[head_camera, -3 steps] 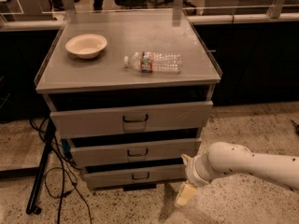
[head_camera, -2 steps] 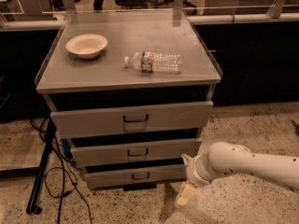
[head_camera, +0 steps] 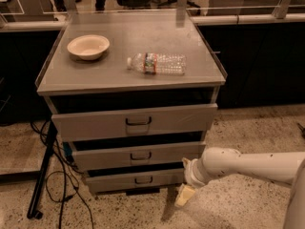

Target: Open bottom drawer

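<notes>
The bottom drawer (head_camera: 119, 181) is the lowest and narrowest of three grey fronts in the cabinet, with a small dark pull handle (head_camera: 143, 180) at its centre. It stands a little out from the cabinet body. My gripper (head_camera: 186, 192) hangs from the white arm at the lower right, just off the drawer's right end and near the floor, to the right of the handle.
The middle drawer (head_camera: 138, 155) and the top drawer (head_camera: 136, 122) sit above. A cream bowl (head_camera: 88, 46) and a lying plastic bottle (head_camera: 157, 63) rest on the cabinet top (head_camera: 124, 75). Black cables and a stand leg (head_camera: 43, 175) lie on the floor at left.
</notes>
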